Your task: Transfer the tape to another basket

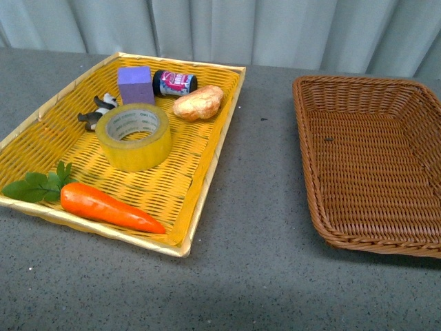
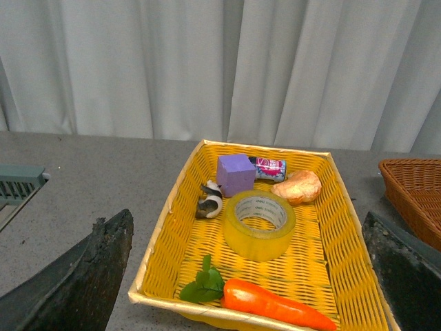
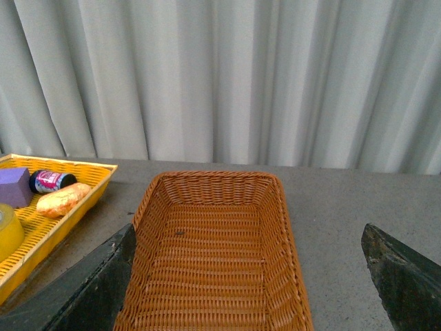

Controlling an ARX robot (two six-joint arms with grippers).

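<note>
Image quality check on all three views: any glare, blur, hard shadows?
Front view: soft even light, no hard shadows, tape sharp. Left wrist view: yellow tray and its contents sharp, left gripper's fingers dark and out of focus. Right wrist view: basket in focus, right gripper's fingers dark and blurred; no glare in any.

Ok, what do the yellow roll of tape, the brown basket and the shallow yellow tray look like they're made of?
Wide yellow tape roll: translucent glossy plastic film on a pale core, likely card. Deep dark-brown basket: woven wicker or plastic imitation; the even, shiny strands leave it open. Shallow bright-yellow tray: flat woven strips, probably plastic or dyed straw.
</note>
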